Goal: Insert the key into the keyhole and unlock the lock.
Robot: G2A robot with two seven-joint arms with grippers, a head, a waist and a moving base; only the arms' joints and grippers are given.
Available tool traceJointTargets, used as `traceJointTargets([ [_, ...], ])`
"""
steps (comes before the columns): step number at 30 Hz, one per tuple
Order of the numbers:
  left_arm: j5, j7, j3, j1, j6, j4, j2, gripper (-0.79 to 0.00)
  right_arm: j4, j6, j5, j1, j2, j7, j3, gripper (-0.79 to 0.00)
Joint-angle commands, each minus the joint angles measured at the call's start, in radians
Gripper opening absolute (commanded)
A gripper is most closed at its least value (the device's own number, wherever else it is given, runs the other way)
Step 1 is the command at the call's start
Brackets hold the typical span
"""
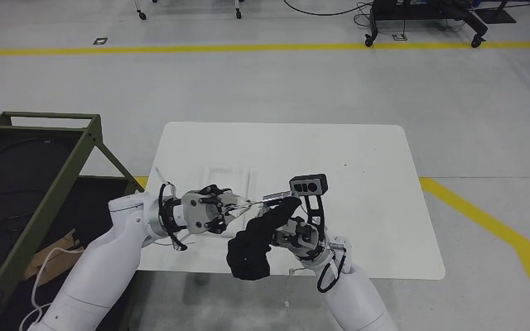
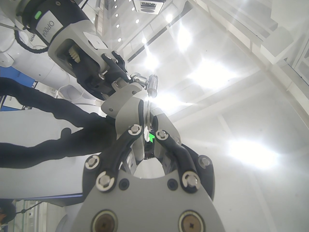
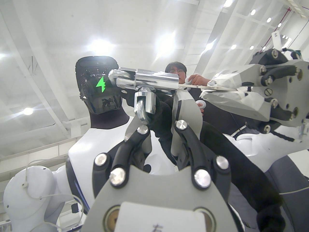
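We see right claw (image 3: 159, 106) gripping lock (image 3: 154, 78), left claw (image 3: 212, 88) pinching key (image 3: 193, 87); key's long axis lines up with lock, tip at its end.

key (image 3: 193, 87) head hidden between fingers (image 3: 229, 98)

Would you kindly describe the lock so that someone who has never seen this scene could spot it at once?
Over the white table's near half, the two arms meet. The lock sits in the right hand, the one with black cloth. It is a shiny chrome bar with a looped shackle, unlike the thin flat key the left hand holds at its end.
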Motion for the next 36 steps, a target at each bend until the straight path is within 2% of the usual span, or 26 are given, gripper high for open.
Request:
traceJointTargets([
  [1, 0.0, 0.0, 0.004, -0.004, 0.0, 0.001, -0.001, -0.785, 0.0, 0.0, 0.0, 0.0, 0.0, 0.0, 0.0, -0.785],
  [36, 0.011, 0.017, 0.033, -0.041, 0.006, 0.002, -0.012, -0.785, 0.0, 0.0, 0.0, 0.0, 0.0, 0.0, 0.0, -0.785],
])
